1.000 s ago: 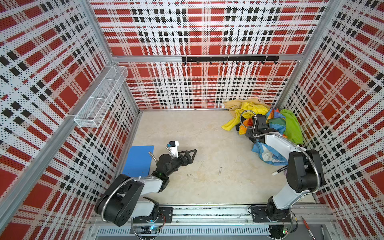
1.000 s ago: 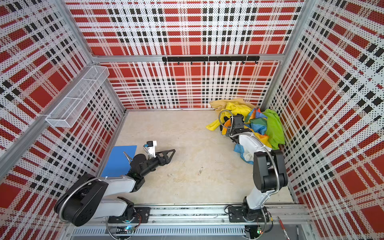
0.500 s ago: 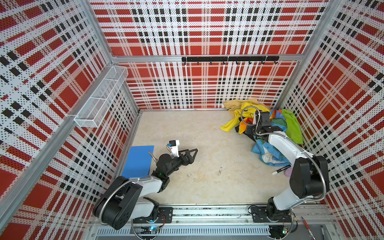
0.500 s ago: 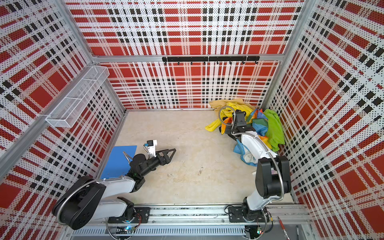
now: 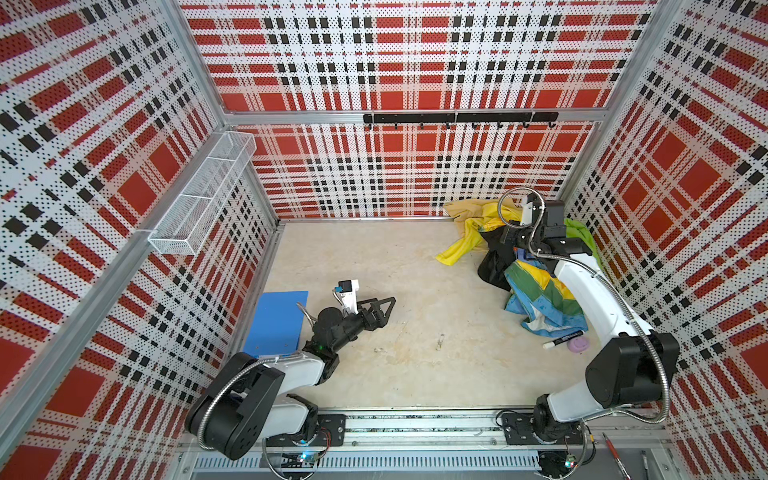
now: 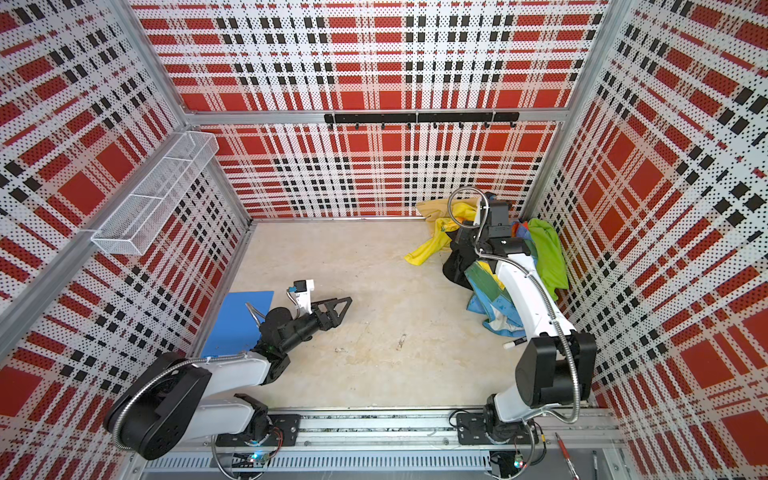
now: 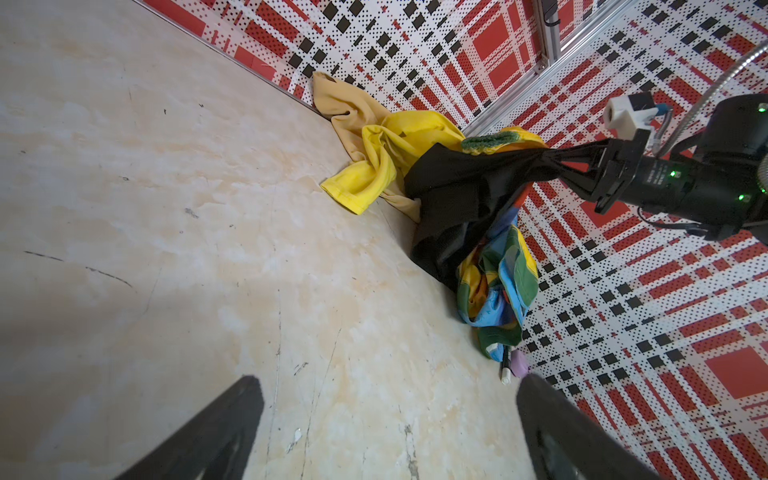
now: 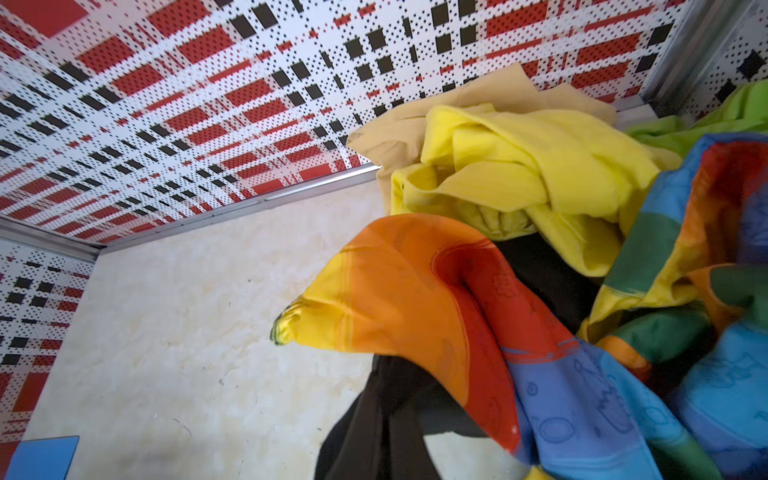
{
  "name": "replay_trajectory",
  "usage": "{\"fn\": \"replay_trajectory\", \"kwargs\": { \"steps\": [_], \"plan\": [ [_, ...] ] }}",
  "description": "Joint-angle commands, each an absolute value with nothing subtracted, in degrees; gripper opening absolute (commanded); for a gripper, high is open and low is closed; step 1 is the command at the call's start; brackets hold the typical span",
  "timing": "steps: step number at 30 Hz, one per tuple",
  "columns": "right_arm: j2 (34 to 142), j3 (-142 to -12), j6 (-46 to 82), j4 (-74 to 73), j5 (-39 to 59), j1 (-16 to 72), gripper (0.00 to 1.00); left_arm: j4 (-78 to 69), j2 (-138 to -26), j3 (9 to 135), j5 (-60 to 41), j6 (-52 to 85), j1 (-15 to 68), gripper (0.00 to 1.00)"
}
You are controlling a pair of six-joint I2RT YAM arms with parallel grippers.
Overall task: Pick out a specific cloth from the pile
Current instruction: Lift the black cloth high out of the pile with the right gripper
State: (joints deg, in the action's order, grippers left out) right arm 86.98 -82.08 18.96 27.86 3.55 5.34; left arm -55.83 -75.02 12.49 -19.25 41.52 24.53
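Extraction step: black cloth (image 7: 457, 187) is clamped in shut R pincer (image 7: 550, 158), lifted off pile (image 7: 399, 141); patchwork cloth (image 7: 498, 282) seems snagged. Next: to be pulled clear of pile. L pincer (image 5: 384, 307) gaped wide, empty.

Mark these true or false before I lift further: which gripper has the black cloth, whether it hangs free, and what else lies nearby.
1. The right gripper is shut on the black cloth. True.
2. The left gripper is shut. False: it is open and holds nothing, above the bare floor beside the blue mat.
3. The black cloth hangs clear of every other cloth. False: the rainbow patchwork cloth lies against its lower part, and in the right wrist view a fold drapes over it.
4. A marker lies on the floor next to the rainbow patchwork cloth. True.
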Motion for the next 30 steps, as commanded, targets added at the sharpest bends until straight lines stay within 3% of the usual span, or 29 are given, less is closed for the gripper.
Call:
{"fn": "replay_trajectory", "kwargs": {
  "steps": [1, 11, 22, 30],
  "plan": [
    [83.94, -86.79, 19.32, 24.95, 5.5, 4.45, 0.01, -56.34, -74.58, 13.51, -19.42, 40.61, 24.75, 0.99],
    [82.45, -93.44, 20.68, 25.3, 8.18, -1.29, 0.01, -56.34, -74.27, 13.35, -19.38, 40.61, 24.78, 0.99],
    [81.2, -96.5, 20.87, 22.76, 9.66, -1.6, 0.02, -55.39, -72.62, 13.7, -19.43, 40.87, 24.72, 0.99],
    [79.6, -88.6, 20.66, 20.77, 7.76, -1.67, 0.02, -55.2, -72.66, 13.49, -19.25, 40.87, 24.72, 0.99]
  ]
}}
